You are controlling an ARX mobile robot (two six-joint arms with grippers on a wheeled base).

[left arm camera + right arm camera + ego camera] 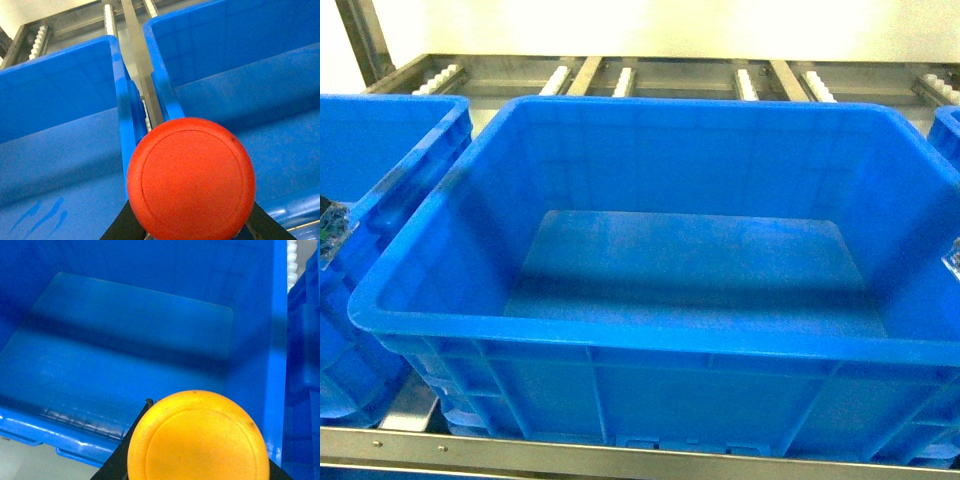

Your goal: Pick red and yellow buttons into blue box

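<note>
My left gripper [187, 231] is closed on the red round-capped push-button switch [191, 179], whose cap fills that wrist view. Below and ahead of it runs the gap between two crates, a bare metal rail [141, 75] showing there. Released here, the switch could strike a rim or fall into the neighbouring blue plastic crate [60, 150] to the left.

My right gripper [200, 475] grips the yellow round-capped switch [198, 437] just above the near right corner of the large deep blue ribbed plastic crate [650, 340]. Its thick near rim sits close beneath, so a drop here may clip it.

The crate floor ahead lies open; both grippers have room to move inward.
</note>
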